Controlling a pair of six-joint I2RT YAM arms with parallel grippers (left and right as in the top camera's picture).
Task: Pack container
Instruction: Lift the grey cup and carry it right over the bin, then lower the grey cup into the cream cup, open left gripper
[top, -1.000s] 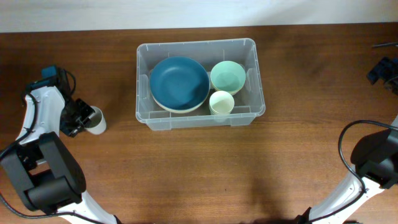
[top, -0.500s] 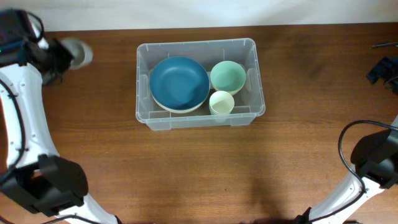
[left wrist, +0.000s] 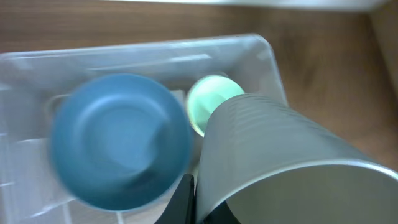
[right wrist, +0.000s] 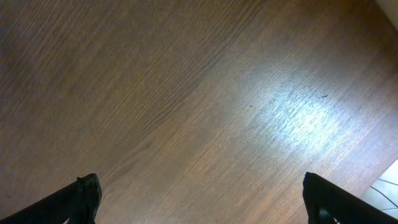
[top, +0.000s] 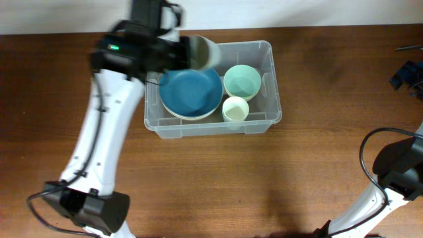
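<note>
The clear plastic container (top: 155, 122) stands at the table's back middle. It holds a blue bowl (top: 192, 89), a mint green bowl (top: 242, 80) and a small pale cup (top: 235, 108). My left gripper (top: 185, 54) is shut on the rim of a grey-white cup (top: 203, 53) and holds it above the container's back left part. In the left wrist view the cup (left wrist: 280, 162) fills the right side, with the blue bowl (left wrist: 118, 140) and green bowl (left wrist: 208, 102) below. My right gripper (right wrist: 199, 199) is open and empty over bare wood.
The right arm's base (top: 400, 168) sits at the table's front edge. My right gripper is at the far right. The wooden table (top: 211, 178) stretches in front of the container.
My left arm has swung from the table's left side up and right, carrying the grey-white cup to above the container. The right arm has not moved.
</note>
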